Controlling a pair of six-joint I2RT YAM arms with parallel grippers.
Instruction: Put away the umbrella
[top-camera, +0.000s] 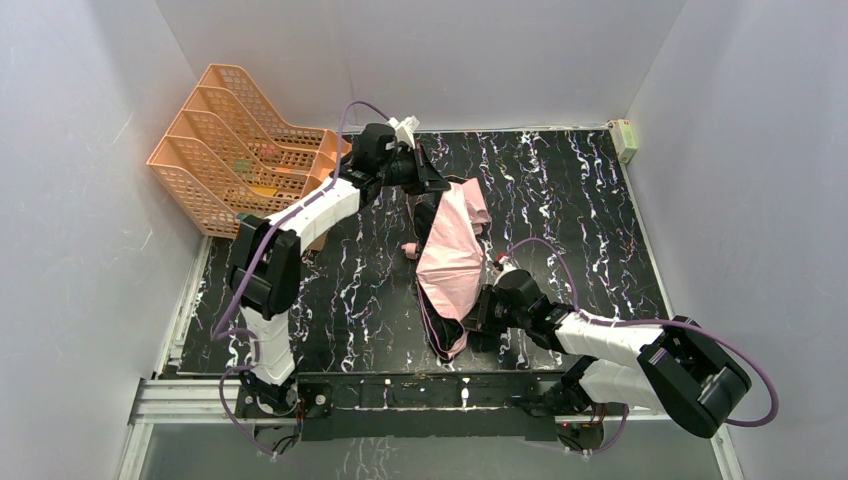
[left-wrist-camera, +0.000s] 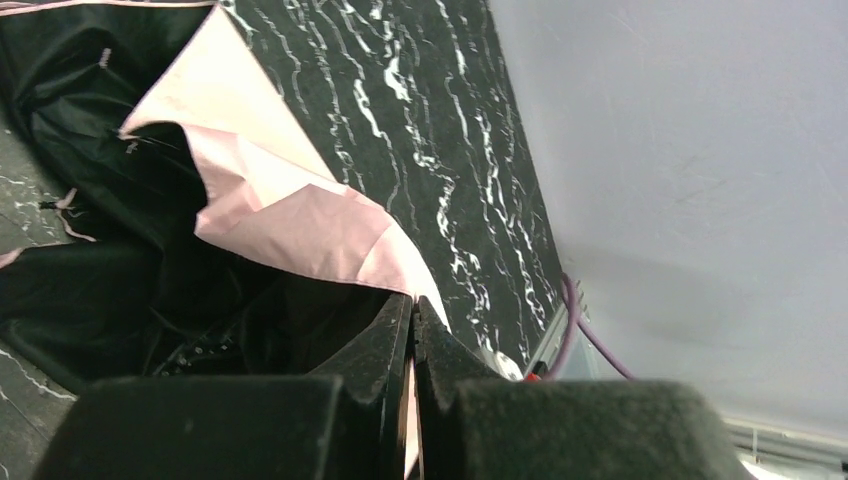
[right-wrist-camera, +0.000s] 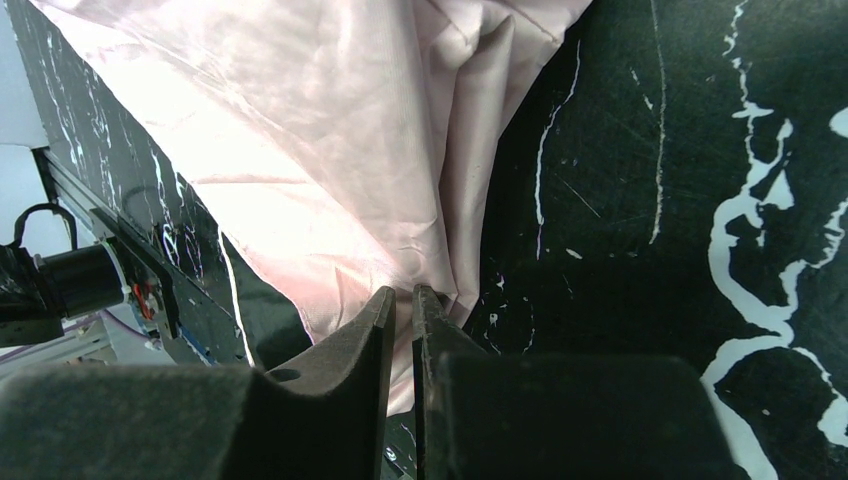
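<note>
The umbrella (top-camera: 452, 255) lies collapsed in the middle of the black marbled table, pale pink side up, with black fabric showing at its edges. My left gripper (top-camera: 440, 185) is at its far end. In the left wrist view the gripper (left-wrist-camera: 413, 303) is shut on a thin edge of the umbrella's (left-wrist-camera: 300, 210) pink fabric. My right gripper (top-camera: 475, 318) is at the near end. In the right wrist view the gripper (right-wrist-camera: 404, 292) stands nearly together, with a fold of the umbrella (right-wrist-camera: 300, 130) lying in the narrow gap. The shaft is hidden under the fabric.
An orange mesh file rack (top-camera: 240, 140) stands at the back left, close behind my left arm. A small pale box (top-camera: 624, 138) sits in the back right corner. White walls close in three sides, and a metal rail (top-camera: 400, 392) runs along the near edge.
</note>
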